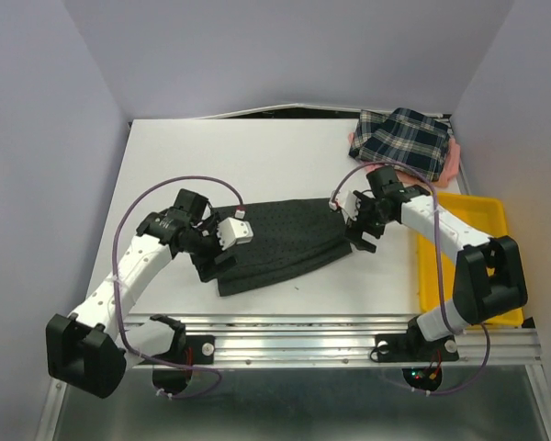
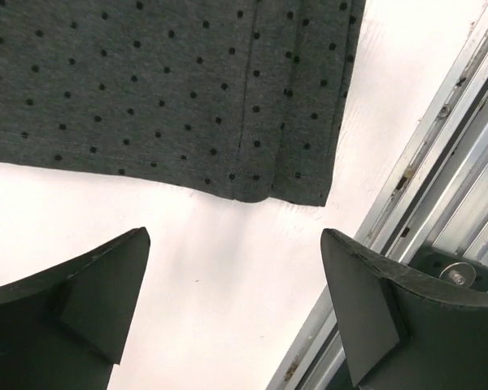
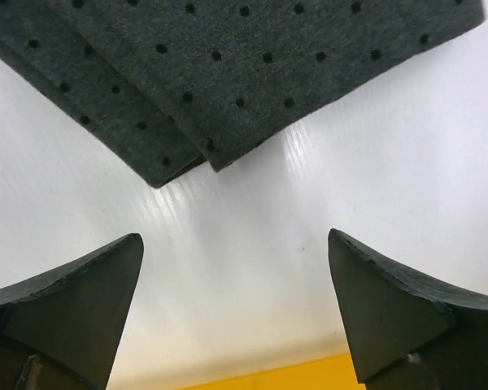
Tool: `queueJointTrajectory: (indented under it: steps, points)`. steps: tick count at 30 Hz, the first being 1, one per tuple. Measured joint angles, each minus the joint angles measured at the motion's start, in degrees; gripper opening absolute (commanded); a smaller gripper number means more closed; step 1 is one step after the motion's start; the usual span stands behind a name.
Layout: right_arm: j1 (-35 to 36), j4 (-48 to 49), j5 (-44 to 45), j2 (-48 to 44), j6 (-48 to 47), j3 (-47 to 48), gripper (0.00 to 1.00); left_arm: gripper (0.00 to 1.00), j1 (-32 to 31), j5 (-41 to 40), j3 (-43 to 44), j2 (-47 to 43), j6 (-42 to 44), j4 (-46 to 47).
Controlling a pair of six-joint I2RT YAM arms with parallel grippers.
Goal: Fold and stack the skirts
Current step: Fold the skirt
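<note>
Left gripper [image 2: 234, 240] stands open and empty just off the near-left corner of the dotted skirt [image 1: 285, 239]; right gripper [image 3: 234, 239], also open, hangs just off its right corner. Bare table [image 1: 257, 156] stretches beyond the skirt's far edge; plaid skirt [image 1: 402, 140] lies far-right of it.

A white table [image 1: 257, 156] is boxed in by plain pale-lavender walls [image 1: 285, 46] behind and on both sides. An aluminium rail [image 1: 303, 342] runs along its near edge, above a dull grey surface [image 1: 303, 409]. Light is soft and even.
</note>
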Motion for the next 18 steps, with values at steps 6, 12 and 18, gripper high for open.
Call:
queueJointTrajectory:
  steps: [6,12,18]
  points:
    - [0.0,-5.6,-1.6,-5.5,1.8,4.7,0.77,0.69,0.0,0.1,0.6,-5.9,-0.5,-0.4]
    - [0.0,-6.4,-3.2,2.4,11.8,15.8,0.66,0.54,0.0,-1.3,2.4,1.7,-6.3,5.5]
    - [0.0,-8.1,-5.0,14.3,24.0,17.7,0.64,0.47,-0.7,-3.5,5.8,13.5,-13.1,15.4]
